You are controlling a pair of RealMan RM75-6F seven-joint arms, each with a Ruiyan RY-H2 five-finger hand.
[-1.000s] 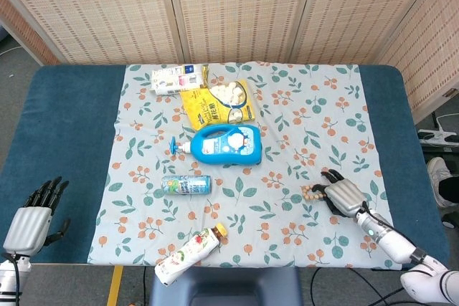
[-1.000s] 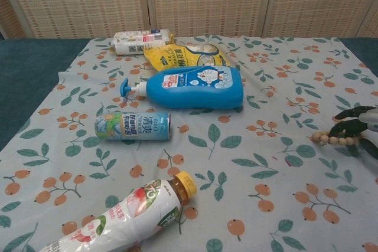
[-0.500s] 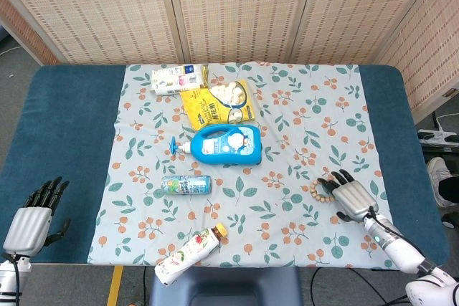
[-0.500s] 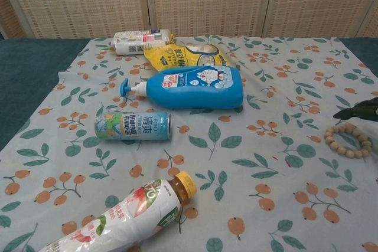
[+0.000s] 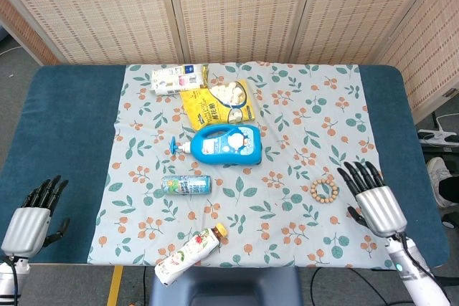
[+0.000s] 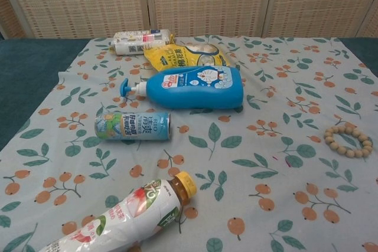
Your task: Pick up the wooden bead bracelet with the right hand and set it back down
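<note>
1. Having pulled back toward the near right edge since a second ago, right robot hand (image 5: 374, 202) now hanging with fingers spread wide, holding nothing, clear of the wooden bead bracelet (image 5: 324, 190).
2. Lying flat as a closed ring on the floral cloth (image 5: 287, 141), just to the left of that robot hand and slightly farther out; no long axis to speak of.
3. Resting well apart at the near left corner of the surface (image 5: 64, 127), left robot hand (image 5: 32, 216), fingers loosely apart, empty; by far the farther of the two.
4. Judging the set-down as done.
</note>
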